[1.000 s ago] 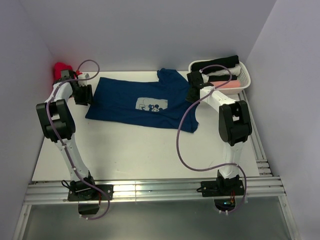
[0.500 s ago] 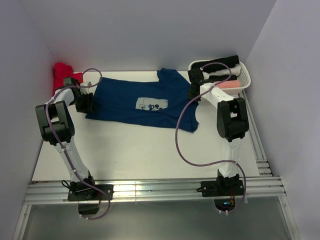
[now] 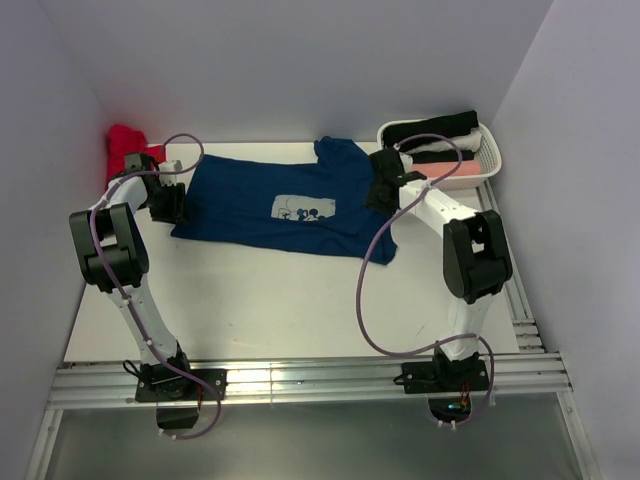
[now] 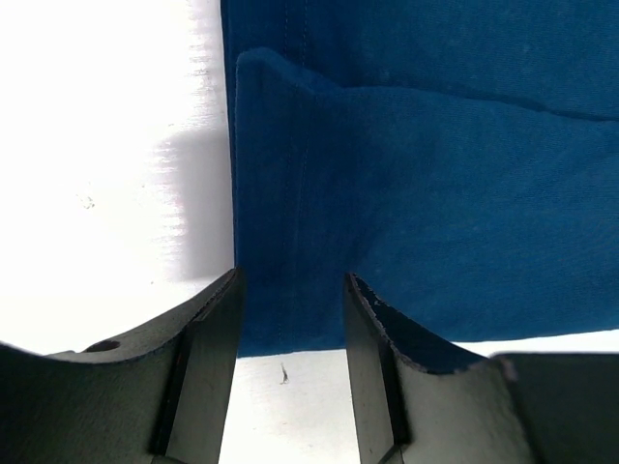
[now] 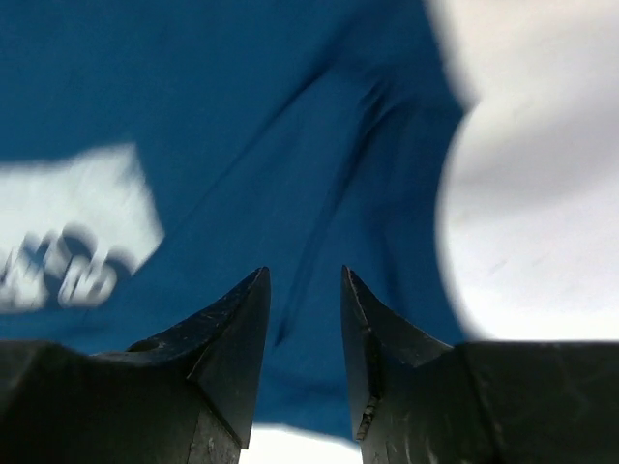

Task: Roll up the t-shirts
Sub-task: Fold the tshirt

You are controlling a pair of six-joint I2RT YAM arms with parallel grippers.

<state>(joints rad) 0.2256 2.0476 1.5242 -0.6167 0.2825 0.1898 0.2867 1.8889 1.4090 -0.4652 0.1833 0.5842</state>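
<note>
A navy blue t-shirt [image 3: 290, 205] with a pale cartoon print [image 3: 305, 208] lies spread flat on the white table. At its left hem my left gripper [image 3: 166, 202] hovers open. In the left wrist view the left gripper [image 4: 290, 295] straddles the hem of the navy cloth [image 4: 426, 193] with nothing pinched. My right gripper [image 3: 383, 190] is over the shirt's right sleeve area. Seen from the right wrist, the right gripper [image 5: 302, 285] is open above the blue fabric [image 5: 242, 126], and the print [image 5: 68, 232] shows to the left.
A white basket [image 3: 487, 150] at the back right holds a black roll [image 3: 432, 128] and a pink roll [image 3: 455, 168]. A red t-shirt [image 3: 122, 140] is bunched in the back left corner. Walls close in the table on three sides.
My right gripper has gone from shut to open and shifted slightly left over the sleeve. My left gripper has drifted a little towards the hem, still open.
</note>
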